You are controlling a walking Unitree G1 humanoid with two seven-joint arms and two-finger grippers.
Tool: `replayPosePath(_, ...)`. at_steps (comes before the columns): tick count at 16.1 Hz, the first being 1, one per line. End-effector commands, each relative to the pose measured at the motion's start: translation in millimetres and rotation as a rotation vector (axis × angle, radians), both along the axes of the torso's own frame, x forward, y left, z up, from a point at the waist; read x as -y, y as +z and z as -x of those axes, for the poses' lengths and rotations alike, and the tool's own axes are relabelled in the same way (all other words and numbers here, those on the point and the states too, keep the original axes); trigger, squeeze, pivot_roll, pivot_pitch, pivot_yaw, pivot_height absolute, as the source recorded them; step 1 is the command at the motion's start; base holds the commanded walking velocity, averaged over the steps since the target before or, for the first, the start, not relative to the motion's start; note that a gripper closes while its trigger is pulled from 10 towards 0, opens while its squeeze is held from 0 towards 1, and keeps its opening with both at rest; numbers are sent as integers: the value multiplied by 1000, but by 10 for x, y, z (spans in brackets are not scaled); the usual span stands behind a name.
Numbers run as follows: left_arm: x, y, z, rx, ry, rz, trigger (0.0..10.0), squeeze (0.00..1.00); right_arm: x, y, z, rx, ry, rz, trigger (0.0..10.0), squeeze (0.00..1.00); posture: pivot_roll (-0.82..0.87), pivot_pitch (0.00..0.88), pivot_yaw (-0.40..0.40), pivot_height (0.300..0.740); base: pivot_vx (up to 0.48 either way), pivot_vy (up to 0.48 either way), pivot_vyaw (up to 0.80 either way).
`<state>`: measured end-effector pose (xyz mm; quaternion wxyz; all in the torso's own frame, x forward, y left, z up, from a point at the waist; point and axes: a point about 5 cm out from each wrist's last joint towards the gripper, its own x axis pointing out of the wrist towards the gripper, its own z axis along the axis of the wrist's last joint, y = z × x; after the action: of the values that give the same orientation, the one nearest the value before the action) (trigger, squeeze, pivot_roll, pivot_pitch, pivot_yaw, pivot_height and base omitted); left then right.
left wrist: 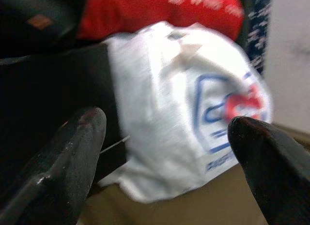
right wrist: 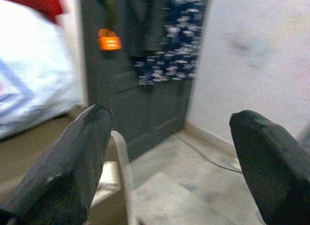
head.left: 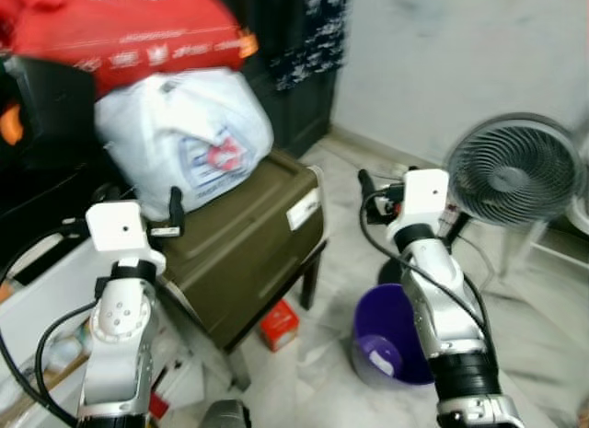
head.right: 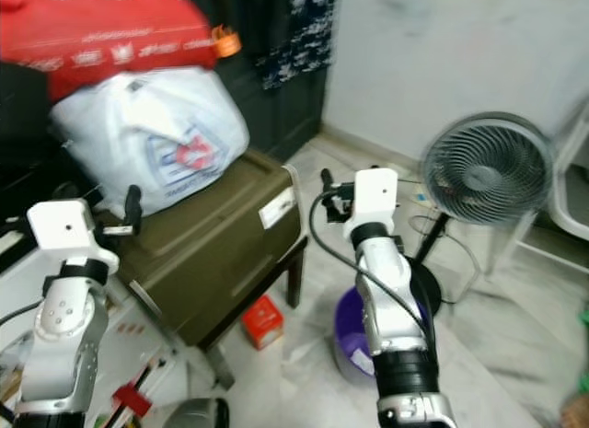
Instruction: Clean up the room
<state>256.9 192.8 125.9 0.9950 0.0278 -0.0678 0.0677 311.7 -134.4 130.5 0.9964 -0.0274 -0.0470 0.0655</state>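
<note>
Olive-green storage trunk (head.left: 244,253) parked on a stool, white plastic bag (head.left: 184,133) dumped at its back edge, red bag (head.left: 129,28) behind it. Left gripper (left wrist: 164,162) spread wide, aimed at that white bag, probably lining up a grab. Right gripper (right wrist: 169,162) also apart, raised above purple bucket (head.left: 391,341) on the floor. Small red box (head.left: 279,324) lying under the stool's front corner, pedestal fan (head.left: 515,170) off right.
</note>
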Motion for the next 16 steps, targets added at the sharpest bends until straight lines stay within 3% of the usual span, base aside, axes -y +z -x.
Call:
replayPosePath(1,26,-8,42,-12,13,9,10000,0,-38,15,42,17,23,8,10000,0,37,0,19,740,0,0,800)
replayPosePath(5,43,-60,161,-50,73,38,10000,0,-27,-42,110,-20,20,9,10000,0,48,2,0,740,0,0,800)
replayPosePath(10,67,-124,243,-94,61,20,10000,0,171,-181,372,-55,-49,7,10000,0,31,33,43,740,0,0,800)
replayPosePath(12,110,-152,150,-102,41,8,10000,0,214,-251,410,-62,-93,18,10000,0,4,1,72,740,0,0,800)
replayPosePath(16,229,-186,-69,-104,1,-3,10000,0,308,-292,336,-65,-120,51,10000,0,-36,0,106,740,0,0,688)
